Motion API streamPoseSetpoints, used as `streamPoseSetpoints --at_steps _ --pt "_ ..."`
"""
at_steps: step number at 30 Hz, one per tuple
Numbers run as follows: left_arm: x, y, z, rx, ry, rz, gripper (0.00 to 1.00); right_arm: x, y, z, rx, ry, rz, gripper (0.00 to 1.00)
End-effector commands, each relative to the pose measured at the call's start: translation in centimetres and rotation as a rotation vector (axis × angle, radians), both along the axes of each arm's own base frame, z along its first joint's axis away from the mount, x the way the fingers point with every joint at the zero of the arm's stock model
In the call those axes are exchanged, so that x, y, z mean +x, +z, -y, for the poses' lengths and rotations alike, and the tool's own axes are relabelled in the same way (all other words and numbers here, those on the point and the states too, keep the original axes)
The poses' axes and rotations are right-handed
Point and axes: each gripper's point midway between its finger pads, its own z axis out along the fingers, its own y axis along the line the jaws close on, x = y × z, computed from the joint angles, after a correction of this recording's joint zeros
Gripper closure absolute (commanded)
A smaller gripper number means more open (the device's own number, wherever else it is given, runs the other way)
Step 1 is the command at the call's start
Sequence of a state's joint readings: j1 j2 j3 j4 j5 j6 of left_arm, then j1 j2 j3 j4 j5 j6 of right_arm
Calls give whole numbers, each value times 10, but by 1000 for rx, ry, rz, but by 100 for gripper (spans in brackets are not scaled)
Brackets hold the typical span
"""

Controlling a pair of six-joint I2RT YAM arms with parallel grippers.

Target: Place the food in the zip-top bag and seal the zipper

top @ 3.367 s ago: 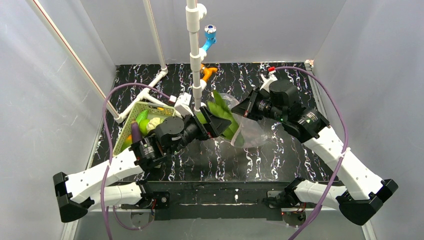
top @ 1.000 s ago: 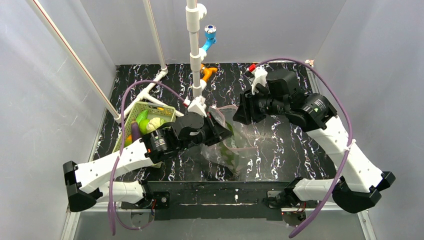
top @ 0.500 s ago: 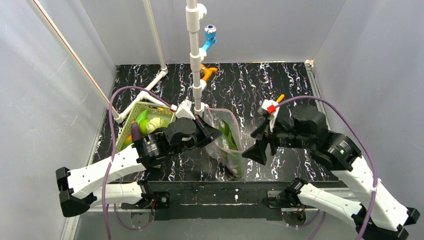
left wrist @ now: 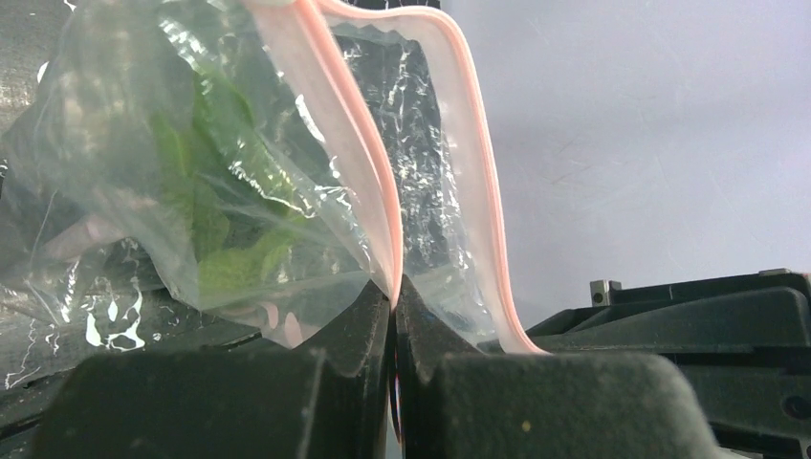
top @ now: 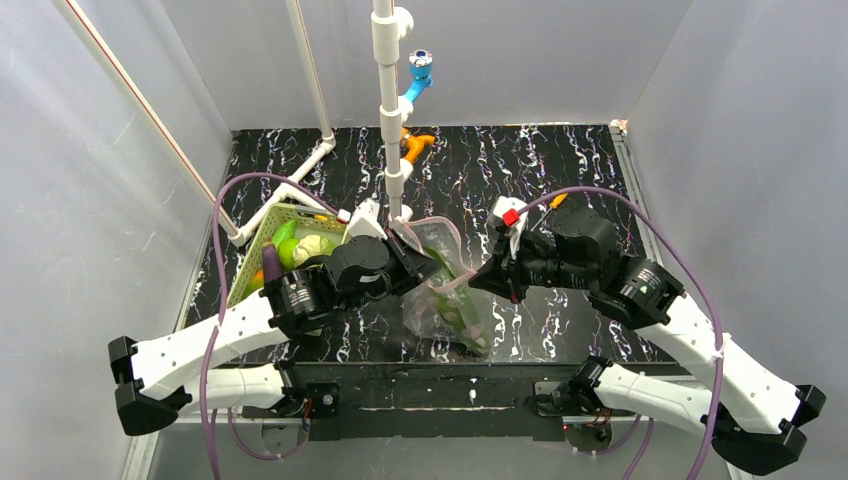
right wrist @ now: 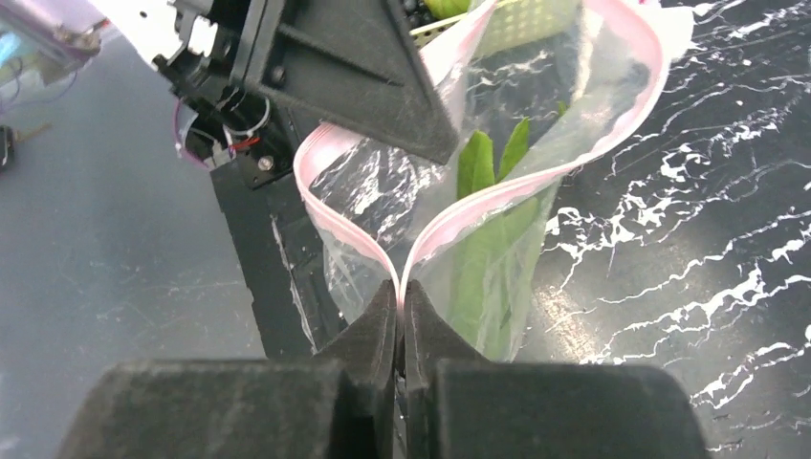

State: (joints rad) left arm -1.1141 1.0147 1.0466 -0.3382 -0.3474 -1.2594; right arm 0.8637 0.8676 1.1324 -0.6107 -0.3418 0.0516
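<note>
Left gripper (left wrist: 394, 292) is pinched shut on the zipper (right wrist: 497, 198), and the right gripper (right wrist: 400, 287) is likewise closed on that pink strip at another spot. Between the two grips the strip's two lips bow apart, so the mouth gapes.

One zip-top bag (top: 450, 295) stands lifted over the middle of the table (top: 560, 160), towards its near edge. It is clear and crinkled, with its pink-edged mouth uppermost. One leafy green piece (right wrist: 475, 163) shows through the plastic, hanging down inside.

One pale green slatted basket (top: 300, 212) sits by the table's left edge, just beside the left arm. In it lie a pale green round fruit (top: 312, 247), a purple piece (top: 271, 263) and another green piece (top: 285, 233); whether more lies under the arm cannot be told.
</note>
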Motion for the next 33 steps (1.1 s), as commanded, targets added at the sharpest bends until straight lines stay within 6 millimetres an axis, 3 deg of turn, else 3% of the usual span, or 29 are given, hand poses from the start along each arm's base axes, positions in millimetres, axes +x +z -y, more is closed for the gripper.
streamPoseSetpoints --at_steps 1,5,7,9,11,15,16,17,19,22,26,28,30,33 --pt "6 45 -1 -101 25 77 100 18 63 16 78 -123 178 99" --pt "3 97 39 -137 -128 167 100 22 119 50 135 -246 320 99" --pt "3 115 40 -94 -153 200 100 20 134 56 154 -255 342 99" --pt "2 113 31 -103 -125 188 100 20 130 50 147 -235 324 99" --pt "4 91 21 -114 -80 166 100 21 108 36 133 -204 267 99" --pt "-2 -13 -12 49 11 -6 100 33 16 3 73 -182 94 99" --pt "-4 -34 -20 67 34 -49 100 37 -3 1 47 -202 63 99" --pt "-4 -43 -23 50 39 -65 100 41 -9 1 34 -223 52 99" --pt "2 -27 -21 -10 22 -20 100 46 1 4 28 -251 69 99" --pt "7 45 -15 5 -35 98 100 45 46 16 58 -261 158 99" --pt "-3 92 18 -43 -194 142 100 41 89 29 90 -270 233 99" --pt "-7 103 29 -80 -237 157 100 39 102 36 108 -285 257 99" --pt "-7 100 27 -77 -235 156 100 34 109 41 142 -294 265 99" --pt "-5 71 13 -31 -180 115 100 29 94 36 169 -274 215 99"
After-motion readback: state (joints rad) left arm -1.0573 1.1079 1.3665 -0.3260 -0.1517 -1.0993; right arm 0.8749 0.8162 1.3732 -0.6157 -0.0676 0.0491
